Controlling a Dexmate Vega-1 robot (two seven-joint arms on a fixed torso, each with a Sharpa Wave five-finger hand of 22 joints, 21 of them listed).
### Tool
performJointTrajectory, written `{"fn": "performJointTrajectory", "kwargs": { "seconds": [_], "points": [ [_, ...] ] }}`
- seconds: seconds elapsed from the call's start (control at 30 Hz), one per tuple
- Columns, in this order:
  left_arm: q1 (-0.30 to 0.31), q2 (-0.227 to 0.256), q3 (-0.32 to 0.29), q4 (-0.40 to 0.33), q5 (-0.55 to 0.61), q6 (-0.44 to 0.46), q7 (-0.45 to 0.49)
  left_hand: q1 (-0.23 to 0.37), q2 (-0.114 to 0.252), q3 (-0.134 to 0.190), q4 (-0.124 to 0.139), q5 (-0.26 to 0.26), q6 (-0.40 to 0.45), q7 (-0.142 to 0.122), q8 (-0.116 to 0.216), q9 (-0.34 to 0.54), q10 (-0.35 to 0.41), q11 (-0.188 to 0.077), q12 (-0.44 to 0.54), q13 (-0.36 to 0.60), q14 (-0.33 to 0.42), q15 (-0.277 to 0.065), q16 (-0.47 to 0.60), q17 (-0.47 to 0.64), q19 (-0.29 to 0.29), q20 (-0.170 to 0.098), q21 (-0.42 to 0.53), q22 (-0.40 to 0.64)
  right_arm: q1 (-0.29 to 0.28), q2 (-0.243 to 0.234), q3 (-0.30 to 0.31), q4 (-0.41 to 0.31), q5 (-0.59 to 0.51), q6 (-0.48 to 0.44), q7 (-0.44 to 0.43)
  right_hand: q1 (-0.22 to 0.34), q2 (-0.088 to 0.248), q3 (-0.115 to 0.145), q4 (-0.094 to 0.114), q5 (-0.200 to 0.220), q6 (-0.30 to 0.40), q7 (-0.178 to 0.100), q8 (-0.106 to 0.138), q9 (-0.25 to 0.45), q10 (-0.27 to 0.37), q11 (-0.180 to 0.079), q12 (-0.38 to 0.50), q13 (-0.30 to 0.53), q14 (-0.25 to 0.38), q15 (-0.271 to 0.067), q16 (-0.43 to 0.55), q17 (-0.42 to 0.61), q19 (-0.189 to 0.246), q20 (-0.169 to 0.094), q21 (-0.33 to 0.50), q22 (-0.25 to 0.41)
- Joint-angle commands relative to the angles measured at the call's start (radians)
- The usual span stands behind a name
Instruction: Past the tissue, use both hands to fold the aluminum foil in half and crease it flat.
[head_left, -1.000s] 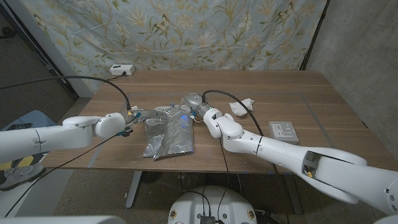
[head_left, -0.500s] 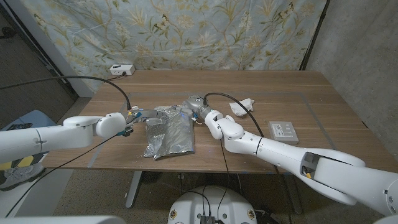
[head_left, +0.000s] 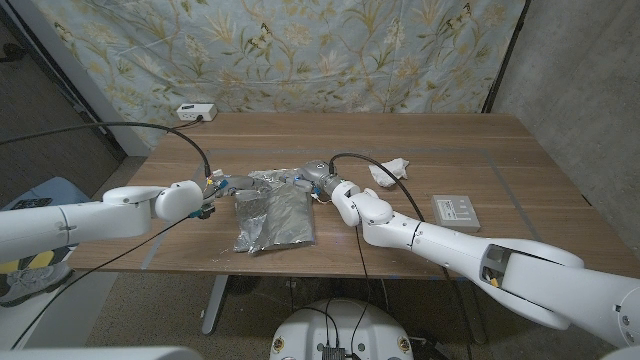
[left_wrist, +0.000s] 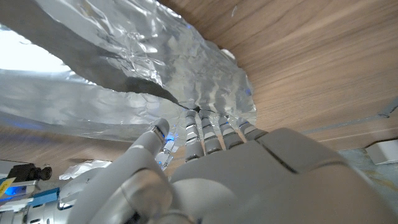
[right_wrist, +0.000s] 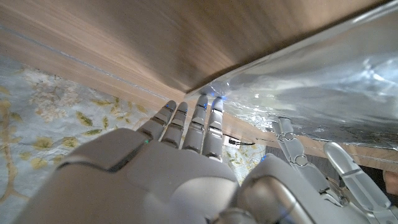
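You are pinching the foil (head_left: 270, 218) at its far corners, left hand (head_left: 215, 188) and right hand (head_left: 322, 180) gripping one each, the sheet lying near the table's (head_left: 520, 170) front edge, its long axis running toward you.

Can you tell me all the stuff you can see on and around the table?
aluminum foil: one, shiny silver, crumpled, on the table's left-middle, far edge lifted
tissue: one, white, crumpled, on the table to the right of the foil
flat box: one, grey, near the table's right side
power strip: one, white, at the table's far left edge
table: one, brown wood
cloth backdrop: one, pale with leaves and birds, behind the table
left hand: one, grey and white, grips the foil's far left edge
right hand: one, grey and white, grips the foil's far right edge
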Motion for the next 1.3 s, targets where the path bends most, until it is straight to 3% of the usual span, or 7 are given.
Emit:
{"fn": "performJointTrajectory", "kwargs": {
  "seconds": [0.03,0.3,0.97,1.2,1.3],
  "points": [
    [0.004,0.003,0.000,-0.008,-0.004,0.003,0.007,0.010,-0.003,-0.006,-0.002,-0.005,0.006,0.000,0.007,0.005,0.004,0.004,0.002,0.002,0.006,0.001,-0.002,0.000,0.002,0.002,0.004,0.002,0.006,0.015,-0.004,0.069,0.012,0.052,-0.025,-0.012,0.064,0.008,0.003,0.008,0.010,-0.003,0.007,0.003,0.008,0.004,0.004,0.002,0.004,-0.003,0.008,0.003,0.002,-0.007,0.004,0.000],
    [0.004,0.004,0.001,-0.006,-0.004,-0.004,0.007,0.011,-0.003,-0.005,-0.002,-0.005,0.006,0.001,0.006,0.005,0.004,0.004,0.002,0.002,0.006,0.001,-0.002,0.000,0.003,0.002,0.005,0.002,0.002,0.003,0.004,0.033,0.003,0.037,-0.025,-0.012,0.063,0.013,0.001,0.010,0.018,-0.003,0.009,0.004,0.015,0.003,0.005,0.002,0.007,-0.004,0.007,0.002,0.005,-0.010,0.004,-0.001],
    [0.007,-0.006,0.000,-0.006,-0.005,-0.004,0.023,0.014,-0.004,-0.005,-0.005,-0.004,0.010,-0.001,0.008,0.005,0.006,0.003,0.002,0.001,0.008,-0.001,-0.002,-0.001,0.003,0.001,0.004,0.002,-0.025,-0.077,0.035,-0.201,0.008,-0.019,0.076,-0.010,0.059,0.023,-0.004,0.013,0.010,0.002,0.004,0.004,0.010,0.007,0.000,0.003,-0.002,-0.001,0.002,0.001,0.003,-0.005,0.002,-0.001],
    [0.009,-0.008,0.000,-0.018,-0.007,0.011,0.023,0.015,-0.004,-0.006,-0.006,-0.004,0.007,-0.003,0.007,0.005,0.006,0.003,0.002,0.001,0.008,-0.001,-0.002,-0.001,0.003,0.001,0.005,0.002,-0.045,-0.115,0.048,-0.302,0.013,-0.078,0.150,-0.008,0.058,0.028,-0.006,0.014,0.007,0.010,0.002,0.004,0.009,0.010,-0.001,0.003,-0.005,0.003,0.001,0.000,0.001,-0.003,0.001,-0.001],
    [0.009,-0.012,0.000,-0.018,-0.006,0.014,0.024,0.016,-0.003,-0.006,-0.005,-0.004,0.009,-0.002,0.007,0.005,0.005,0.004,0.002,0.001,0.008,0.000,-0.002,-0.001,0.004,0.001,0.005,0.002,-0.060,-0.129,0.060,-0.342,0.028,-0.106,0.172,-0.002,0.061,0.038,-0.010,0.016,-0.006,0.012,-0.002,0.004,-0.008,0.001,-0.008,0.003,-0.023,0.004,-0.006,0.000,-0.010,-0.002,-0.003,-0.001]
  ]
}}
